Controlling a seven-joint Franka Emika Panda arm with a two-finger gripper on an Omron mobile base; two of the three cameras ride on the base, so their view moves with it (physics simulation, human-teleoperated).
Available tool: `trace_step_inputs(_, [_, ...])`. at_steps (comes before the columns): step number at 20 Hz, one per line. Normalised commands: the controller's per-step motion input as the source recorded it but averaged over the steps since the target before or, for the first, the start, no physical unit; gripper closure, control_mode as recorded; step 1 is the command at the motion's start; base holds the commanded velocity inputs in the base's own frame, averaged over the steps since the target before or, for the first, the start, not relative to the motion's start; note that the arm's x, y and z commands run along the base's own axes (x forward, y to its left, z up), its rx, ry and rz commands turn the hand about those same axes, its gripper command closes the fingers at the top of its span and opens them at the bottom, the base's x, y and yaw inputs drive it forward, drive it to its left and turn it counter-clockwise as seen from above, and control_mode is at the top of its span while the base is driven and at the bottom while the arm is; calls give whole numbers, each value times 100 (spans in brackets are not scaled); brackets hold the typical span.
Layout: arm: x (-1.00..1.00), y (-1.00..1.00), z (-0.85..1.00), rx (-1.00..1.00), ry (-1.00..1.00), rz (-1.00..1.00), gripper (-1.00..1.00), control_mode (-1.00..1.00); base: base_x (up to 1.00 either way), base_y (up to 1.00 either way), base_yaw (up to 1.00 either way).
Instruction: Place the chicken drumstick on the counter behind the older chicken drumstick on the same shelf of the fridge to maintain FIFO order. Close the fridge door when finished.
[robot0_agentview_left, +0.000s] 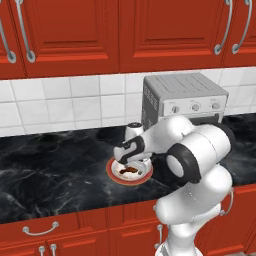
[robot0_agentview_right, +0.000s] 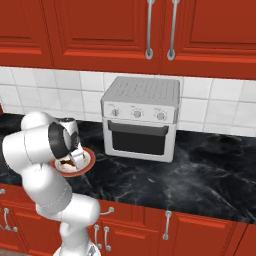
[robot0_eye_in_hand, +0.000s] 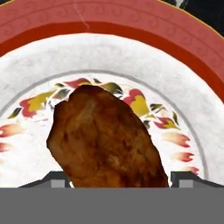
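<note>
While the end effector (robot0_eye_in_hand: 114, 177) is down over the plate (robot0_agentview_left: 112, 171), you should finish the grasp with care. The chicken drumstick (robot0_eye_in_hand: 105, 140) lies on this red-rimmed plate, which stands on the black bench (robot0_agentview_left: 55, 170), just in front of the grey toaster oven (robot0_agentview_right: 141, 117) and a little to its left. In the hand view the two dark finger tips (robot0_eye_in_hand: 56, 179) stand on either side of the meat, apart from each other. If they already press on it I cannot tell, because the drumstick covers the place where they would meet it.

I think the step in hand is the closing on the drumstick. Keep the fingers centred on the thick part, so that the meat does not turn or slip out to one side. Close slowly and do not push down on the plate. Lift straight up only when the grip looks firm, and watch that the plate does not come with it.
</note>
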Motion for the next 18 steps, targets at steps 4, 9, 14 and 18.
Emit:
trace_step_inputs(4, [4,9,-52,-2,0,2,100,-100,0,0,0])
trace_step_inputs(9, [0,4,-17,-1,1,3,100,-100,0,0,0])
trace_step_inputs(14, [-24,-4,0,0,-6,-5,100,-100,0,0,0])
trace_step_inputs(18, [-63,-32,26,0,-17,-16,100,-100,0,0,0])
